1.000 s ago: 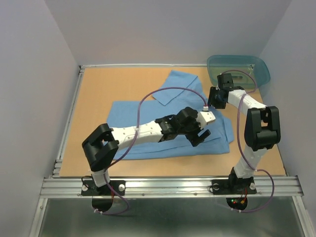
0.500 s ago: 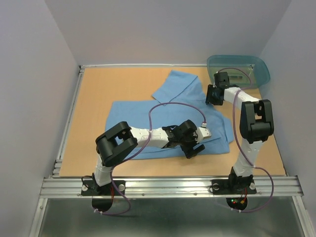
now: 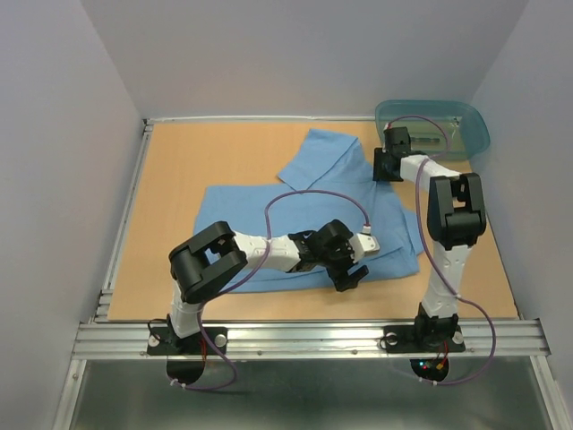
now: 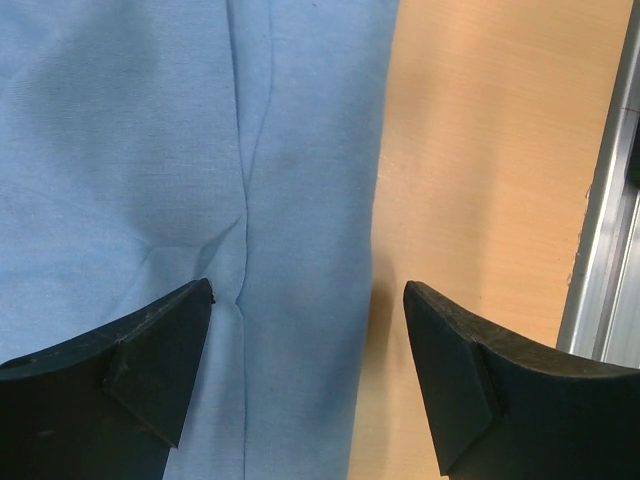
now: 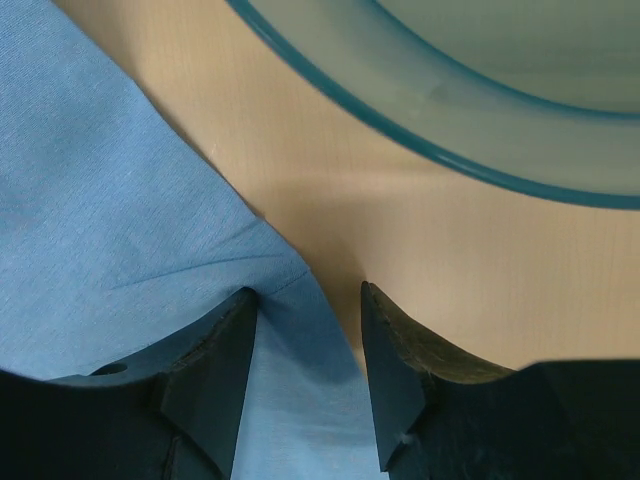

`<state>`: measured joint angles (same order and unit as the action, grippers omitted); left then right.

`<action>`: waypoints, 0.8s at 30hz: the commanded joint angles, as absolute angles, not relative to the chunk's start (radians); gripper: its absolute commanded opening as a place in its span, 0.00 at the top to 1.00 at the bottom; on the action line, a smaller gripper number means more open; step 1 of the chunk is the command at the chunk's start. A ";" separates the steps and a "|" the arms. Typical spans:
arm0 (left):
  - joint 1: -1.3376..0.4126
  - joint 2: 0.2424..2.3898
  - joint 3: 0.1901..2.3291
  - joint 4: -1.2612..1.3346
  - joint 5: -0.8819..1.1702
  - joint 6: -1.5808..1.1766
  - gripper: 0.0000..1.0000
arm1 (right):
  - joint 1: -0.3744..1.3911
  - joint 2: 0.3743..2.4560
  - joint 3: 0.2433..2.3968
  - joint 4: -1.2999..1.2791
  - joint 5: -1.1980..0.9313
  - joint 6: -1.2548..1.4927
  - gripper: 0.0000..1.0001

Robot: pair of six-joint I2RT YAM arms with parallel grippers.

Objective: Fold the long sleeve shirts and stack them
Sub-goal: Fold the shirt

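L claw (image 4: pixel 308 292): jaws wide, nothing held. Hovers over the near hem of the shirt (image 3: pixel 300 215), one finger above cloth, the other above bare table (image 3: pixel 179 179).
R claw (image 5: pixel 308 295): abt half open, shirt's far-right edge lies between the tips; grip on it can't tell. Teal tub (image 5: pixel 400 130) just beyond.
Shirt flat mid-table, sleeve folded over.
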<state>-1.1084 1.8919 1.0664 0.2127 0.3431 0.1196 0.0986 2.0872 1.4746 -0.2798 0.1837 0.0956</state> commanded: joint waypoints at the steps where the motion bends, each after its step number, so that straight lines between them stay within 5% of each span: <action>1: -1.121 1.870 1.032 0.045 0.369 0.069 0.12 | 0.094 2.102 1.539 -0.239 0.233 0.054 0.48; 13: -0.974 1.683 1.335 -0.133 0.163 -0.067 0.06 | 0.086 1.924 1.486 -0.253 0.041 0.037 0.48; 19: -0.694 1.582 1.263 -0.181 -0.143 -0.215 0.06 | 0.041 1.927 1.462 -0.265 -0.034 0.057 0.51; 24: -0.454 1.630 1.273 -0.236 -0.199 -0.236 0.06 | 0.037 1.950 1.459 -0.267 -0.046 0.064 0.54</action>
<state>-0.5705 1.5974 1.2877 -0.1539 -0.0769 -0.1806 0.0463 1.9453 1.4773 -0.2840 -0.0090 0.0566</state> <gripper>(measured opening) 0.942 0.469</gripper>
